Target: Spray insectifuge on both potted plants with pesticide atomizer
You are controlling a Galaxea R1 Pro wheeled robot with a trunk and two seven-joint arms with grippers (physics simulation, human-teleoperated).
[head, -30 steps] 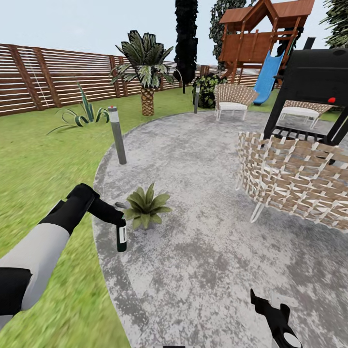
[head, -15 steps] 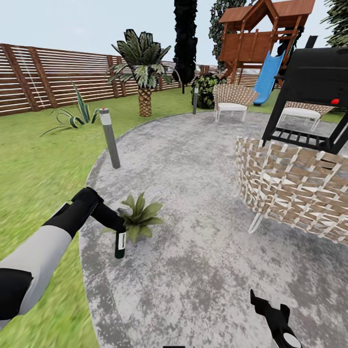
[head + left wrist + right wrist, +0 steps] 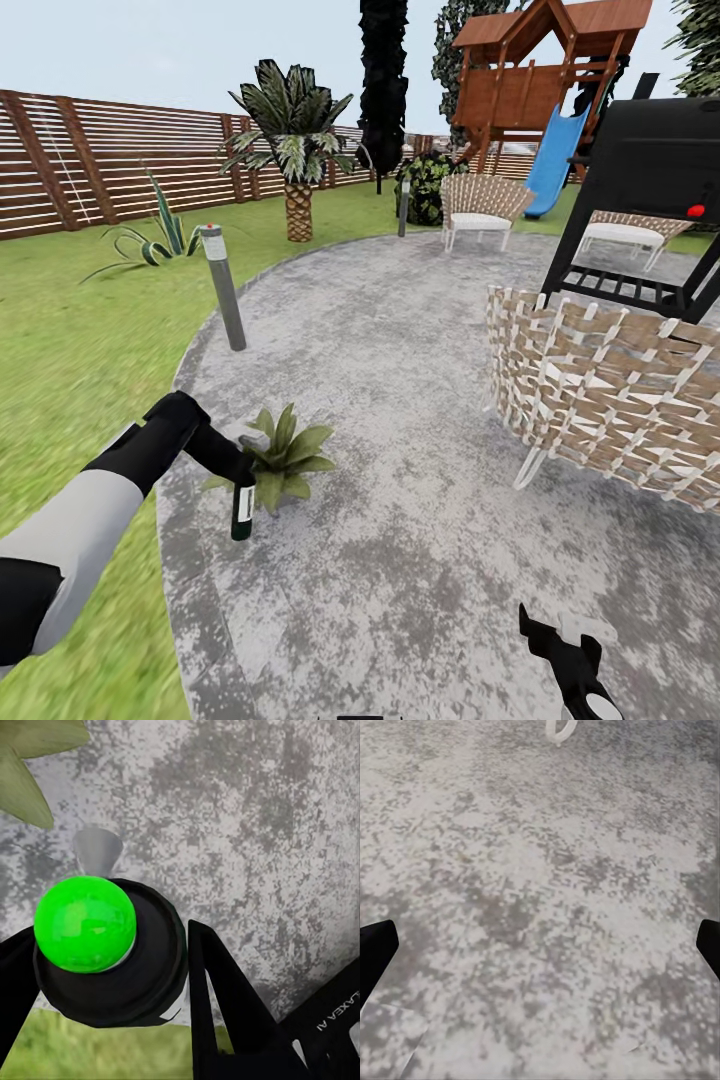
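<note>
My left gripper (image 3: 238,470) is shut on the pesticide atomizer (image 3: 242,508), a dark green bottle with a white label that hangs downward over the patio's edge. In the left wrist view the atomizer (image 3: 112,952) sits between the dark fingers (image 3: 217,990), its bright green end toward the camera. One potted plant (image 3: 281,458), a low rosette of pointed green leaves, stands just right of the atomizer, nearly touching it; a leaf (image 3: 26,772) shows by the wrist. The other potted plant is out of view. My right gripper (image 3: 565,655) hangs open low over the paving (image 3: 540,907).
The grey patio (image 3: 400,380) meets lawn (image 3: 70,350) on the left, with a bollard light (image 3: 222,285). A woven chair (image 3: 600,390) and black grill (image 3: 650,170) stand right. Fence (image 3: 120,150), palm (image 3: 296,140), spiky plant (image 3: 155,240) and playset (image 3: 540,70) lie farther off.
The whole view has shifted, so the camera moved. The atomizer in my left gripper now hangs closer beside the potted plant. The right gripper holds its place.
</note>
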